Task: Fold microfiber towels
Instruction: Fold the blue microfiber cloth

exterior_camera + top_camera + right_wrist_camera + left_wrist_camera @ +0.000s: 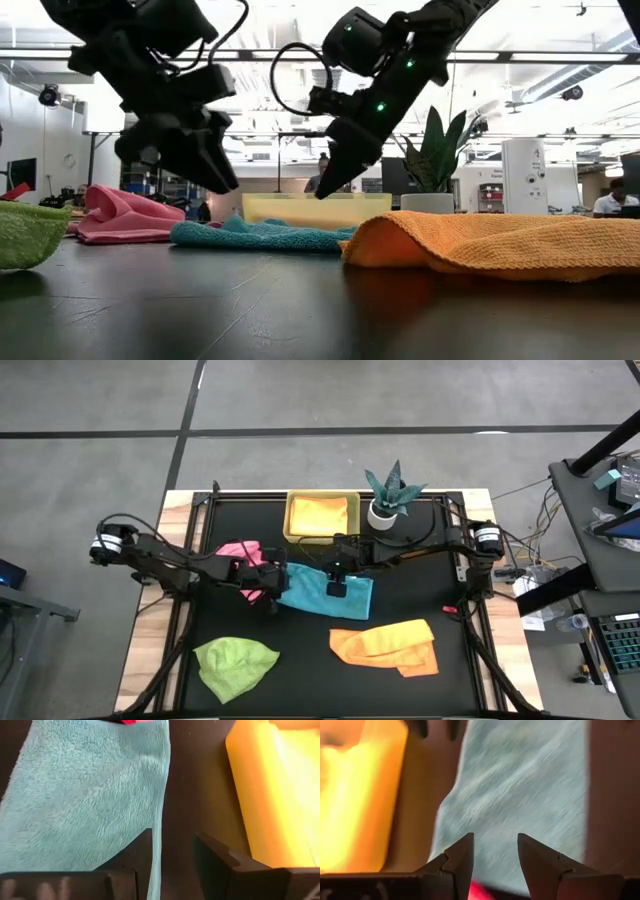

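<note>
The turquoise towel [315, 589] is spread flat mid-table, touching the pink towel [243, 555]. The left gripper [272, 598] is held above its left edge, jaws parted and empty. The right gripper [337, 586] is poised over the towel, apparently clear of it, fingers apart, nothing held.

I have the left gripper [272, 596] centre-left of the high view, fingers parted and empty. The right gripper [337, 586] sits just right of it at frame centre, likewise parted and empty.
</note>
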